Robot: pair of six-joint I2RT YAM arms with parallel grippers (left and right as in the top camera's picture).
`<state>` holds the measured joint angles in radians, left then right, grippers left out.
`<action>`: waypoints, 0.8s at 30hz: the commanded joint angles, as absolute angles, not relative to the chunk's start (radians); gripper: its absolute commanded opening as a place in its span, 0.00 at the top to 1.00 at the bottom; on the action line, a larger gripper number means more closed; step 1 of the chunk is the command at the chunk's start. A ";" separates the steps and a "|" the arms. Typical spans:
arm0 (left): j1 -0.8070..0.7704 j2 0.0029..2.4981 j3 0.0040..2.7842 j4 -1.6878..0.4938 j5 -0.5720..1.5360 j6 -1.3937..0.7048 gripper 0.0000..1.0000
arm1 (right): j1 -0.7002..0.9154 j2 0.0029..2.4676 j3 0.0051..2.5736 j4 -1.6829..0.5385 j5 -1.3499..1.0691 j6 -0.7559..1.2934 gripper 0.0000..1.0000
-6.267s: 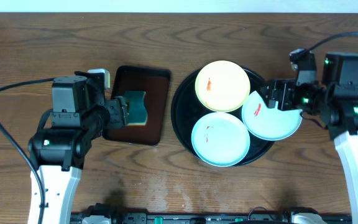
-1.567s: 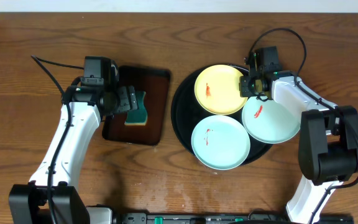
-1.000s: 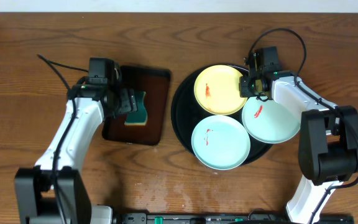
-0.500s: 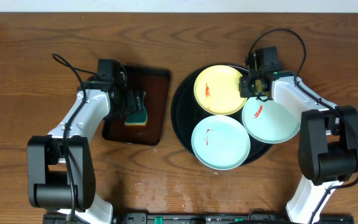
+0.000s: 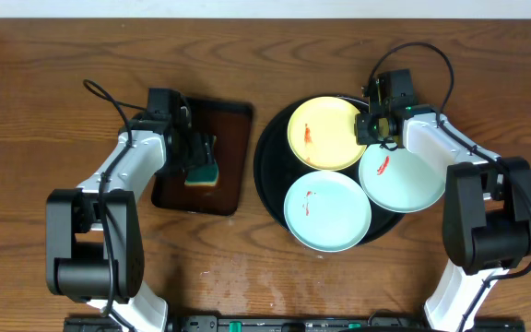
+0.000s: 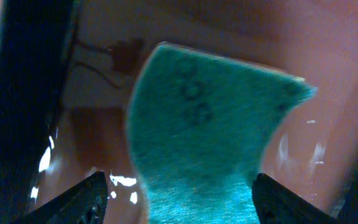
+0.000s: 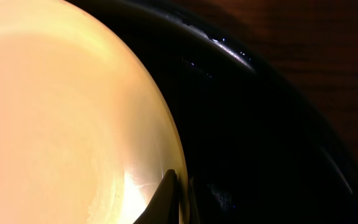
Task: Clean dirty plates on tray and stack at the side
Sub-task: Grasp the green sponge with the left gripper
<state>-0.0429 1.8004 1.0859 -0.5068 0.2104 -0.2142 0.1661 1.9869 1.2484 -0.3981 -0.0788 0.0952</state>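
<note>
Three plates lie on the round black tray (image 5: 267, 184): a pale yellow plate (image 5: 328, 132) at the back, a mint plate (image 5: 327, 209) in front and a second mint plate (image 5: 402, 178) at the right, each with a small red smear. My right gripper (image 5: 370, 127) is shut on the yellow plate's (image 7: 61, 112) right rim, one finger (image 7: 166, 196) over the rim and the other under it. My left gripper (image 5: 195, 159) stands open, its fingers (image 6: 73, 202) on either side of a teal sponge (image 6: 210, 124).
The sponge (image 5: 203, 164) lies in a small dark brown rectangular tray (image 5: 227, 138) left of the black tray. Wood-grain tabletop (image 5: 247, 277) surrounds both trays. Black cables arc over each arm.
The left arm has swung in closer over the sponge and its jaws have widened a little around it. The right arm has moved down and over to grip the yellow plate's rim; the plates have not moved.
</note>
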 commanded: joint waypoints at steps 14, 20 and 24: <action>-0.047 1.808 1.077 -0.509 0.277 -0.257 0.21 | 0.178 1.964 1.258 -0.402 -0.086 0.092 0.94; -0.043 1.732 1.144 -0.628 0.276 -0.259 0.23 | 0.178 1.964 1.258 -0.403 -0.087 0.092 0.93; -0.049 1.625 1.146 -0.682 0.275 -0.260 0.78 | 0.178 1.964 1.258 -0.403 -0.086 0.092 0.93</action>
<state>-0.0441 1.7176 1.1019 -0.6559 0.2825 -0.2623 0.1703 1.9869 1.2484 -0.4004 -0.0788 0.0952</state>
